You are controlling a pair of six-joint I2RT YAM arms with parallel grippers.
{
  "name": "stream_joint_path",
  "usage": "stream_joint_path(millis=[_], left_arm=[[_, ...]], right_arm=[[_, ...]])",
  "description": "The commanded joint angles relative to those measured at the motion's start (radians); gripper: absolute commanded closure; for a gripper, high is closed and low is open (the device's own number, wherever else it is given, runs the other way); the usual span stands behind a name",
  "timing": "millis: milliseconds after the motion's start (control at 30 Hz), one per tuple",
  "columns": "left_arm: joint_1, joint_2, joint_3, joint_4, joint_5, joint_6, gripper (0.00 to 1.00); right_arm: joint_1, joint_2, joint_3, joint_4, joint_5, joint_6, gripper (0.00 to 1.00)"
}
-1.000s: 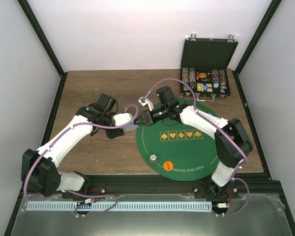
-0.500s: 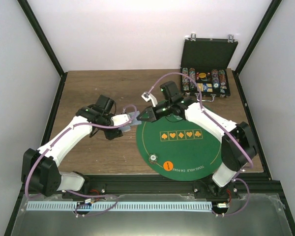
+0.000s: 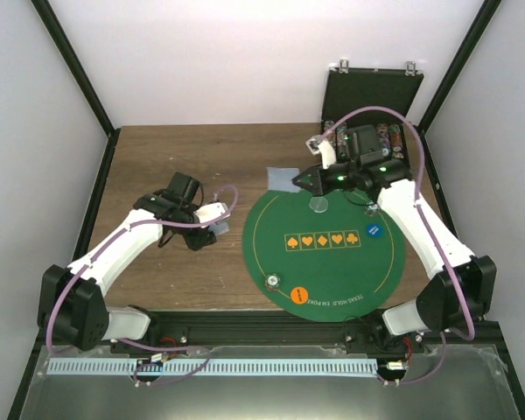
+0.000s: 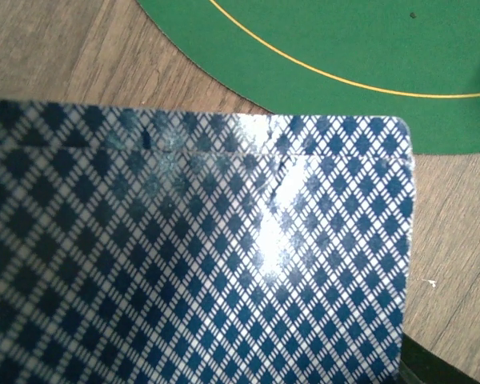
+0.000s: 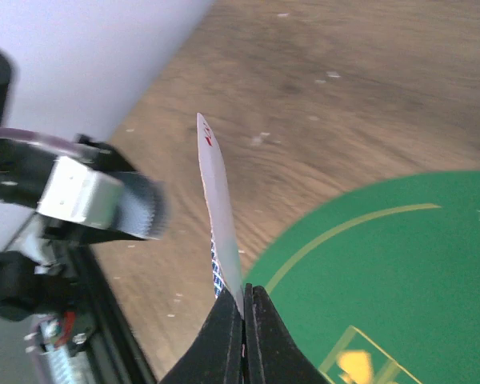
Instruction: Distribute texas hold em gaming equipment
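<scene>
My left gripper (image 3: 215, 220) hovers over the wood left of the green mat, shut on a deck of playing cards (image 4: 200, 264). Their blue diamond backs fill the left wrist view and hide the jaws. My right gripper (image 3: 305, 181) is above the mat's far edge, shut on a single card (image 3: 284, 178). That card (image 5: 217, 216) stands edge-on from the closed black fingertips (image 5: 245, 308). On the mat lie a grey disc (image 3: 318, 206), a blue disc (image 3: 374, 231), a striped disc (image 3: 270, 282) and an orange disc (image 3: 299, 296).
The round green felt mat (image 3: 332, 271) covers the table's right half. A black hinged case (image 3: 367, 131) with rows of chips stands open at the back right. Bare wood (image 3: 175, 157) lies left of and behind the mat.
My right gripper closed on one card at the deck and swung back and right with it to the mat's far edge. The left arm drew slightly left with the deck.
</scene>
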Motion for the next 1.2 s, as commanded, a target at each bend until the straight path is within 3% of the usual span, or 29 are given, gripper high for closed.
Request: stream_joint_path(millis=[0, 133, 633, 1167], left_arm=[[0.003, -0.05, -0.013, 0.014, -0.009, -0.06, 0.43], [0.003, -0.075, -0.035, 0.014, -0.016, -0.069, 0.43], [0.003, -0.091, -0.035, 0.006, 0.002, -0.087, 0.42], [0.003, -0.094, -0.037, 0.022, 0.002, -0.099, 0.42]], right_arm=[[-0.076, -0.056, 0.034, -0.177, 0.195, -0.126, 0.99], [-0.086, -0.077, 0.031, -0.261, 0.376, -0.205, 0.99], [-0.087, -0.135, 0.003, -0.321, 0.651, -0.318, 0.99], [-0.086, -0.316, -0.273, -0.515, 0.948, -0.49, 0.99]])
